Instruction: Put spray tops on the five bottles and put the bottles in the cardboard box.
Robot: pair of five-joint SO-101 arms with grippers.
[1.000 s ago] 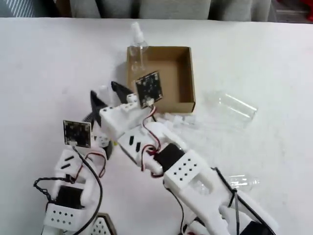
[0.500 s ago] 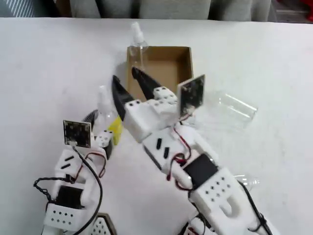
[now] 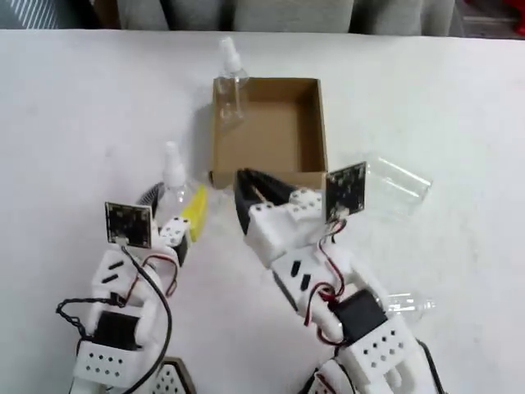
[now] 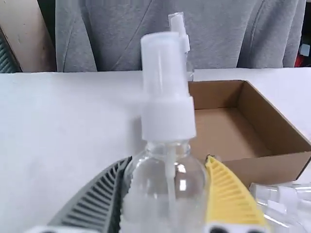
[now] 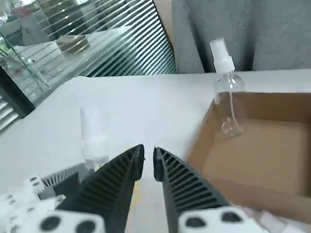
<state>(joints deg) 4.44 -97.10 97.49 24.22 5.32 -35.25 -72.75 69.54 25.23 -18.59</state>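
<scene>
Centrally, a clear bottle [image 4: 165,194] fitted with a white spray top [image 4: 165,97] is shown pinched upright in the left hand [image 4: 167,162]. Its body is seated between the grey finger [image 4: 97,204] and the yellow finger [image 4: 228,194], with neck and spray top standing clear above the fingertips. In the high view this bottle is seen held over the white tabletop [image 3: 82,98], just outside the near left corner of the cardboard box [image 3: 321,131]. The right hand [image 5: 148,160] is seen with its black fingers pressed nearly together, a thin slit left between them and nothing gripped. It is placed at the near wall of the box, beside the held bottle but apart from it. A second capped bottle [image 3: 231,86] is seen standing upright inside the box, in its far left corner. An uncapped bottle [image 3: 398,185] is laid on its side on the tabletop to the right of the box, and another bottle [image 3: 406,307] is laid nearer, beside the right arm. Loose spray tops [image 4: 284,196] are visible on the tabletop before the box's near wall.
</scene>
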